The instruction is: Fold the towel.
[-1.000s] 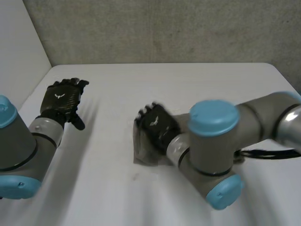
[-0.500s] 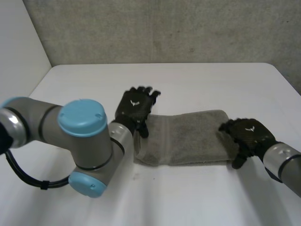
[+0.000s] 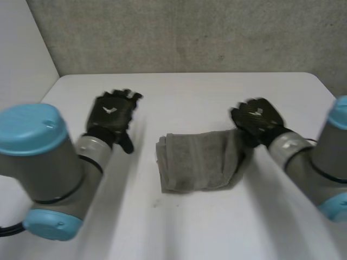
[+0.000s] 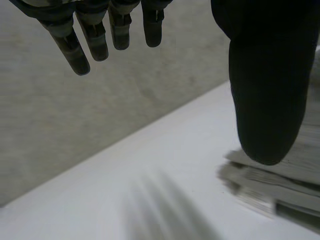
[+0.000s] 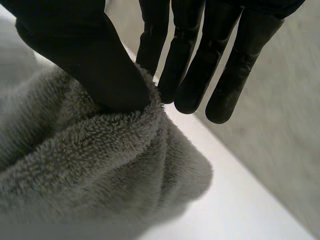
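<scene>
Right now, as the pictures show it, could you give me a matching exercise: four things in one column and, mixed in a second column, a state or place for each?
Things
1. left robot hand
2. right robot hand
3. towel
4. table

States or places
A. grey, lies between the two robot hands
B. white, bears the cloth
C. fingers straight, holds nothing, apart from the cloth
D. pinches one end of the cloth between thumb and fingers

Pairs: 1-C, 2-D, 3-A, 4-B
</scene>
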{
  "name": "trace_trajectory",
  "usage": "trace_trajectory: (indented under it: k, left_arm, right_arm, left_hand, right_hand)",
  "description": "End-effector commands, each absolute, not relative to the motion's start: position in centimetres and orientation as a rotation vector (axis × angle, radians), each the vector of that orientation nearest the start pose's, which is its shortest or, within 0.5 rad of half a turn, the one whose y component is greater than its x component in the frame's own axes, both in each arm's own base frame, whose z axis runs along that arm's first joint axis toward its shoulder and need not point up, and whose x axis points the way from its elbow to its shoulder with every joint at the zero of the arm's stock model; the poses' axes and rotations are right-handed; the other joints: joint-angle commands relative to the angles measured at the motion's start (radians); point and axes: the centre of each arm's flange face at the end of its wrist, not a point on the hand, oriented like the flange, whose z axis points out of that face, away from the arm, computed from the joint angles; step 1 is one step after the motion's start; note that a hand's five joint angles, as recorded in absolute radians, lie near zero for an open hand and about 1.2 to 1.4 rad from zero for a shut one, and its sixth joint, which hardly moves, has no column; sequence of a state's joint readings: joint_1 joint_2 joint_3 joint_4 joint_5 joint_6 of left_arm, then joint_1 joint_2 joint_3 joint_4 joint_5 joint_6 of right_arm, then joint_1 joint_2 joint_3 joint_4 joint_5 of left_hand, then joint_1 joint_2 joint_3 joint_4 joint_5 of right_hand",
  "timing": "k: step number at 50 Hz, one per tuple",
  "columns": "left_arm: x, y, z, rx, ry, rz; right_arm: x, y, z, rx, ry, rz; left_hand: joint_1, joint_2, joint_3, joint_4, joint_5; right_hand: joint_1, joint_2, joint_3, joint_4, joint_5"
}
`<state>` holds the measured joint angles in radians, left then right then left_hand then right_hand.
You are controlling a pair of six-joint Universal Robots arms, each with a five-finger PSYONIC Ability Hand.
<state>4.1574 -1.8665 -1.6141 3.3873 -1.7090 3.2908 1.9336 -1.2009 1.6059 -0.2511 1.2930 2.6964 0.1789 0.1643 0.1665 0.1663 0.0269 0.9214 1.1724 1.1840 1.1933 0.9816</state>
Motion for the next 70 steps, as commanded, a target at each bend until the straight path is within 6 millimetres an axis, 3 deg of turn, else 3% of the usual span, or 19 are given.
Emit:
trace_trajectory:
  k: [1,5,11,13,16,23,27,32,37,43,52,57,59,62,64,65,67,68,70]
  left_arm:
    - [-25.2,-24.7,24.5,0.539,2.278,-2.257]
    - [-24.4,-24.7,24.3,0.518,2.28,-2.242]
    - [-24.8,-24.5,23.9,0.534,2.295,-2.237]
    - [-25.0,-24.9,24.0,0.51,2.306,-2.261]
    - [-25.3,-25.3,23.7,0.492,2.329,-2.268]
    - [-30.3,-25.6,23.4,0.487,2.455,-2.401]
    - [-32.4,-25.6,22.4,0.524,2.509,-2.402]
    - [-35.9,-24.6,18.3,0.691,2.636,-2.293]
    - [-36.1,-24.3,14.5,0.761,2.714,-2.122]
    - [-35.6,-23.9,12.3,0.781,2.77,-1.985]
    - [-34.4,-23.3,10.9,0.815,2.793,-1.841]
    - [-34.3,-23.0,12.2,0.888,2.734,-1.84]
    - [-34.3,-23.1,15.2,0.884,2.684,-1.926]
    - [-34.3,-23.1,17.2,0.871,2.65,-2.001]
    - [-33.5,-23.5,22.0,0.794,2.56,-2.176]
    - [-33.5,-23.5,22.0,0.794,2.559,-2.177]
    - [-31.3,-24.2,26.8,0.671,2.452,-2.321]
    - [-31.3,-24.2,26.8,0.67,2.451,-2.322]
    - [-28.6,-24.2,31.2,0.529,2.346,-2.413]
  right_arm:
    - [36.2,-22.0,18.5,-1.295,1.715,-1.776]
    - [38.5,-19.1,14.8,-1.4,1.736,-1.584]
    - [38.5,-19.2,14.0,-1.409,1.785,-1.548]
    - [37.9,-19.4,15.6,-1.37,1.804,-1.604]
    - [36.7,-20.1,18.5,-1.284,1.827,-1.704]
    - [32.5,-23.3,21.2,-1.009,1.949,-1.772]
    - [30.6,-24.9,21.0,-0.864,2.007,-1.71]
    - [29.5,-26.6,19.7,-0.785,2.042,-1.623]
    - [29.6,-27.3,16.1,-0.801,2.109,-1.495]
    - [29.6,-28.2,13.0,-0.829,2.189,-1.4]
    - [29.3,-28.8,12.7,-1.005,2.203,-1.455]
    - [29.2,-29.0,14.5,-1.061,2.182,-1.549]
    - [29.1,-29.0,17.8,-1.04,2.142,-1.673]
    - [28.9,-29.0,19.6,-1.019,2.117,-1.74]
    - [28.3,-28.8,23.8,-0.948,2.053,-1.894]
    - [27.9,-28.7,25.7,-0.899,2.028,-1.966]
    - [27.5,-28.5,27.3,-0.845,2.009,-2.021]
    - [27.5,-28.5,27.3,-0.844,2.009,-2.022]
    - [26.5,-27.8,30.8,-0.716,1.96,-2.138]
  left_hand:
    - [-0.004,0.01,0.008,0.008,-0.027]
    - [-0.004,0.01,0.008,0.008,-0.027]
    - [-0.004,0.01,0.008,0.008,-0.027]
    - [-0.004,0.01,0.008,0.008,-0.027]
    - [-0.004,0.01,0.008,0.008,-0.027]
    - [-0.004,0.01,0.008,0.008,-0.027]
    - [-0.004,0.01,0.008,0.008,-0.027]
    - [-0.004,0.01,0.008,0.008,-0.027]
    - [-0.004,0.01,0.008,0.008,-0.027]
    - [-0.004,0.01,0.008,0.008,-0.027]
    - [-0.004,0.01,0.008,0.008,-0.027]
    - [-0.004,0.01,0.008,0.008,-0.027]
    - [-0.004,0.01,0.008,0.008,-0.027]
    - [-0.004,0.01,0.008,0.008,-0.027]
    - [-0.004,0.01,0.008,0.008,-0.027]
    - [-0.004,0.01,0.008,0.008,-0.027]
    - [-0.004,0.01,0.008,0.008,-0.027]
    - [-0.004,0.01,0.008,0.008,-0.027]
    - [-0.004,0.01,0.008,0.008,-0.027]
  right_hand:
    - [0.475,0.224,0.212,0.203,0.24]
    - [0.475,0.224,0.212,0.203,0.24]
    - [0.403,0.152,0.14,0.131,0.168]
    - [-0.392,-0.643,-0.655,-0.664,-0.627]
    - [-0.747,-0.998,-1.009,-1.019,-0.982]
    - [-0.747,-0.998,-1.009,-1.019,-0.982]
    - [-0.747,-0.998,-1.009,-1.019,-0.982]
    - [-0.747,-0.998,-1.009,-1.019,-0.982]
    - [-0.747,-0.998,-1.009,-1.019,-0.982]
    - [-0.747,-0.998,-1.009,-1.019,-0.982]
    - [-0.747,-0.998,-1.009,-1.019,-0.982]
    - [-0.747,-0.998,-1.009,-1.019,-0.982]
    - [-0.747,-0.998,-1.009,-1.019,-0.982]
    - [-0.747,-0.998,-1.009,-1.019,-0.982]
    - [-0.747,-0.998,-1.009,-1.019,-0.982]
    - [-0.747,-0.998,-1.009,-1.019,-0.982]
    - [-0.747,-0.998,-1.009,-1.019,-0.982]
    - [-0.747,-0.998,-1.009,-1.019,-0.982]
    - [-0.747,-0.998,-1.009,-1.019,-0.982]
